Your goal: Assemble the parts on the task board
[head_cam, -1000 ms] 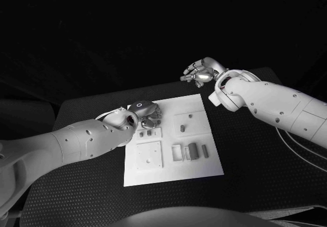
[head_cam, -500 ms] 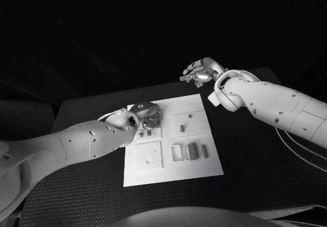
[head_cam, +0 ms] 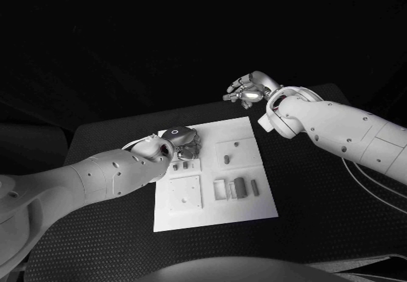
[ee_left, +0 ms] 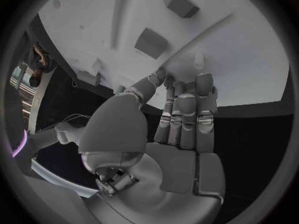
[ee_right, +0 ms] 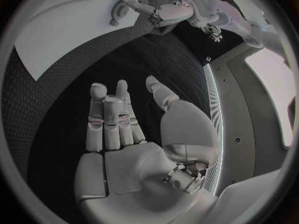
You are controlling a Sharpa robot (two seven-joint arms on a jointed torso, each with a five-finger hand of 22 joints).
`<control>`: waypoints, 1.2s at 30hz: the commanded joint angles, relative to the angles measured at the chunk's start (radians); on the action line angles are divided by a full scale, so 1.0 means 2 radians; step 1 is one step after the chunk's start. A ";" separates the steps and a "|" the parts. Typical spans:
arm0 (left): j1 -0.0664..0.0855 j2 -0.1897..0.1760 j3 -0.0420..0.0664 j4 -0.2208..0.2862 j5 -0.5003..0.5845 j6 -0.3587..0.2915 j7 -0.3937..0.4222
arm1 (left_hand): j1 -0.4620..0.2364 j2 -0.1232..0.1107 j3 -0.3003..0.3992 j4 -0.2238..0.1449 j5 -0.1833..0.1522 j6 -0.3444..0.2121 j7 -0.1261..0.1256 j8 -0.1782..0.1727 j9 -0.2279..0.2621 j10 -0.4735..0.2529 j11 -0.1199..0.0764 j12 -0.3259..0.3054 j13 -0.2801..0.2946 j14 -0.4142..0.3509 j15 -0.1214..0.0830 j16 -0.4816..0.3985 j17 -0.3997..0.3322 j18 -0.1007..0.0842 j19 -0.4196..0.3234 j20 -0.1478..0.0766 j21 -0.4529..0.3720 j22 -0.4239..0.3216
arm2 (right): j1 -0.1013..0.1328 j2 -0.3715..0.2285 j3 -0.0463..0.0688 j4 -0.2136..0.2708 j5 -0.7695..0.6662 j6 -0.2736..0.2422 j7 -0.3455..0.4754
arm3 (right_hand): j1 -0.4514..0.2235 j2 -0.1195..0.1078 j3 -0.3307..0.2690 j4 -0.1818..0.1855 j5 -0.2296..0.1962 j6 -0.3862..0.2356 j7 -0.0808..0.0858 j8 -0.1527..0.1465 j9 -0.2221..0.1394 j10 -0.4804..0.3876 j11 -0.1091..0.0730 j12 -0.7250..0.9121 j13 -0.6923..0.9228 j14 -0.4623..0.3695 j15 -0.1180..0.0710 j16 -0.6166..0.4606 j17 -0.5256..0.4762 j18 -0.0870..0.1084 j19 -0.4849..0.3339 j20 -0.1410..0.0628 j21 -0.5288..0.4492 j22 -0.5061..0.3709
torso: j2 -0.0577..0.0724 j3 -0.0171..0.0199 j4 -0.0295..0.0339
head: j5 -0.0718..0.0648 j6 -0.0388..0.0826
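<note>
since a second ago the left robot hand has crept slightly along the far left part of the task board, fingers together, tips touching its surface, gripping nothing. small parts lie mid-board. right robot hand hovers empty, fingers loosely apart, over the bench's far edge.

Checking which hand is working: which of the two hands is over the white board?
The left hand: it reaches over the white board's far left part, fingertips down at it. The right hand hangs beyond the board's far edge, holding nothing.
</note>
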 commanded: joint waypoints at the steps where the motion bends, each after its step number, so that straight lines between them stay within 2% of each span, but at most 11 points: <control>1: -0.002 0.002 0.000 -0.004 0.002 0.012 -0.003 | -0.001 0.007 0.004 0.000 0.002 0.002 0.000 0.003 -0.001 0.005 -0.001 0.000 -0.001 0.004 -0.001 0.003 -0.001 0.059 0.001 0.001 0.003 0.013 | 0.000 0.001 0.000 0.001 0.000 0.003 0.005 | -0.003 0.003 0.001 0.002 0.001 0.000 0.003 -0.002 0.001 0.003 0.001 -0.002 0.001 -0.002 -0.001 0.000 -0.001 0.011 0.000 -0.002 -0.002 0.009 | 0.000 0.0002 -0.0002 | 0.000 0.000; 12: -0.002 0.002 0.000 -0.002 0.006 0.018 0.001 | -0.004 0.015 0.007 0.000 0.002 0.006 -0.002 0.007 -0.001 0.013 -0.003 0.003 0.000 0.006 -0.004 0.006 -0.002 0.059 0.001 -0.001 0.009 0.013 | 0.000 0.001 0.000 0.001 0.000 0.003 0.005 | -0.003 0.003 0.001 0.002 0.001 0.000 0.003 -0.002 0.001 0.003 0.001 -0.002 0.001 -0.002 -0.001 0.000 -0.001 0.011 0.000 -0.002 -0.002 0.009 | 0.000 -0.0001 0.0004 | -0.001 -0.001; 24: -0.002 0.000 0.000 0.003 0.011 0.020 0.004 | -0.006 0.017 0.007 0.000 0.002 0.008 -0.003 0.008 -0.002 0.019 -0.006 0.005 0.001 0.009 -0.006 0.007 -0.004 0.059 0.001 -0.002 0.013 0.013 | 0.000 0.001 0.000 0.000 0.000 0.004 0.005 | -0.003 0.003 0.001 0.002 0.001 0.000 0.002 -0.002 0.001 0.003 0.001 -0.002 0.001 -0.002 -0.001 0.000 -0.001 0.011 0.000 -0.002 -0.002 0.009 | 0.000 -0.0001 0.0003 | -0.001 -0.002; 36: -0.002 0.000 0.000 0.001 0.013 0.022 0.004 | 0.002 0.026 0.016 -0.001 0.005 0.013 -0.006 0.012 -0.002 0.031 -0.010 0.010 0.003 0.012 -0.010 0.007 -0.006 0.058 0.002 -0.006 0.018 0.012 | 0.000 0.001 0.000 0.000 0.000 0.005 0.005 | -0.003 0.003 0.000 0.002 0.001 0.000 0.002 -0.002 0.001 0.003 0.001 -0.002 0.001 -0.002 -0.001 0.000 -0.001 0.011 0.000 -0.003 -0.002 0.009 | 0.000 -0.0001 0.0003 | -0.001 -0.002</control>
